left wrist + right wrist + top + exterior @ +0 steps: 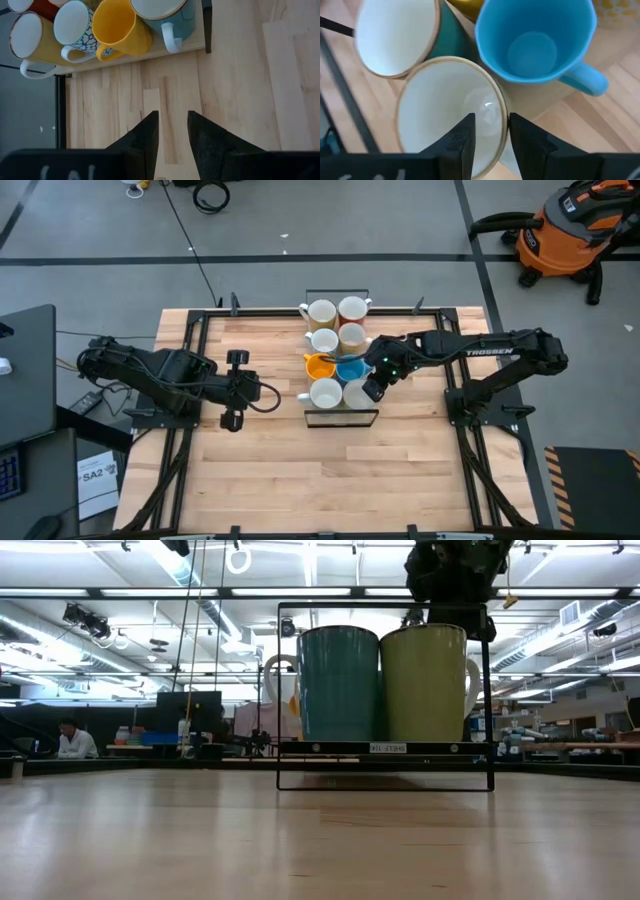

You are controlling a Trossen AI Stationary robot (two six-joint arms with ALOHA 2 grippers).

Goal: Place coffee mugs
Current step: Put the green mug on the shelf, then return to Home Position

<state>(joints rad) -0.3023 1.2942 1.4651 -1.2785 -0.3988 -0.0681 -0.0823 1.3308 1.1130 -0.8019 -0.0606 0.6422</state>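
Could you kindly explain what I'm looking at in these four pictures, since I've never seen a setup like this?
These are two robot arms at a wooden table, each ending in a two-finger gripper. One picture looks straight down, one looks level across the tabletop, and two come from cameras on the wrists. A black wire rack in the middle holds the coffee mugs, in white, yellow, blue, teal and pale green. The right gripper hangs directly over the pale green mug, its fingers near the rim. The left gripper waits over bare wood beside the rack, holding nothing.
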